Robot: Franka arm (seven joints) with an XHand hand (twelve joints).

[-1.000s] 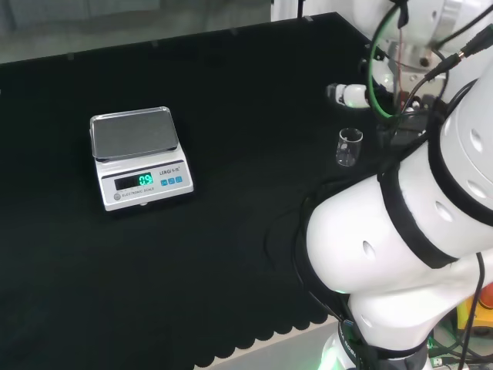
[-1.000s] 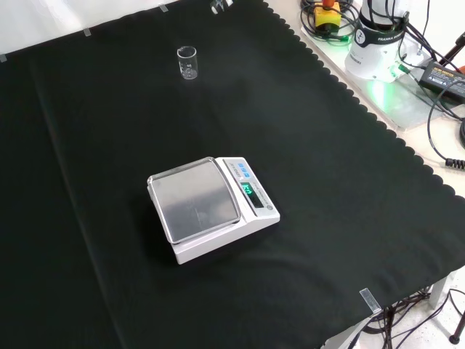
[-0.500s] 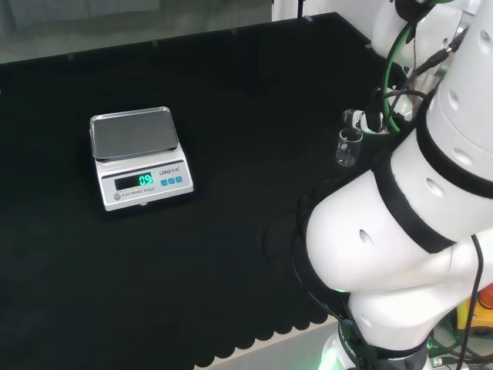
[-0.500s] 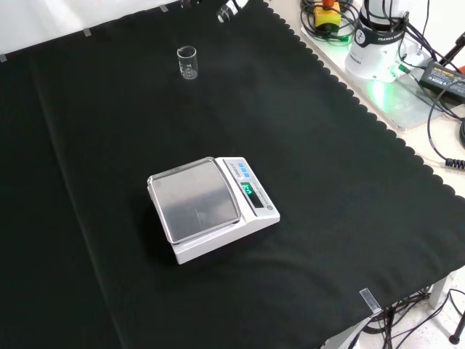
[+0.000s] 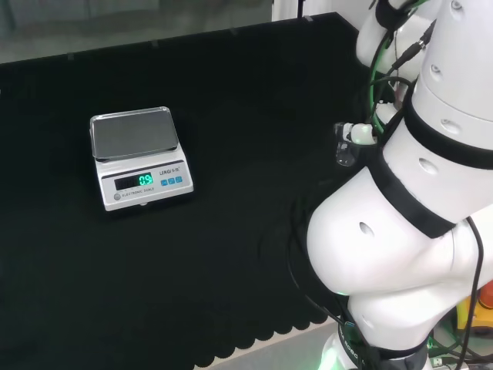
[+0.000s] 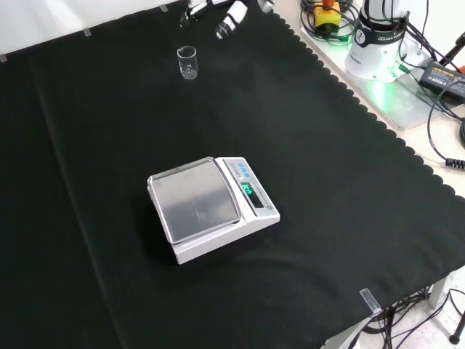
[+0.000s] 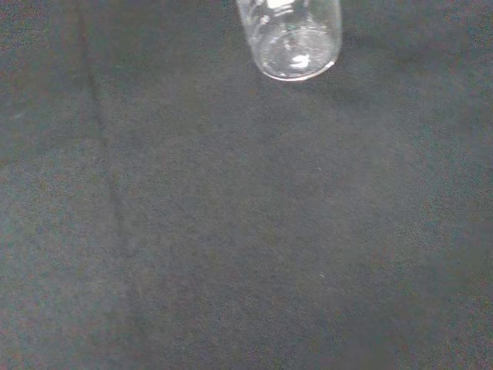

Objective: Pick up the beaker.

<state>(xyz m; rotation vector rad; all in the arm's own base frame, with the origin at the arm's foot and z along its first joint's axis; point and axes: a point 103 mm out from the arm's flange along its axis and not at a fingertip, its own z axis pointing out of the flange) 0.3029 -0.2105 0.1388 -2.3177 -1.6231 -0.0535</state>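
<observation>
Fingers (image 6: 234,14) of the hand (image 6: 218,10) were spread apart near the upright beaker (image 6: 187,63), which stood untouched on the black cloth (image 6: 341,182), so closing in, gripping and lifting all remained undone.

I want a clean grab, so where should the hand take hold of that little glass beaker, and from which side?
Probably around the beaker's straight side wall, below the rim. It stands upright and alone, and the hand sits beyond it in the front view, so come in level from there.
</observation>
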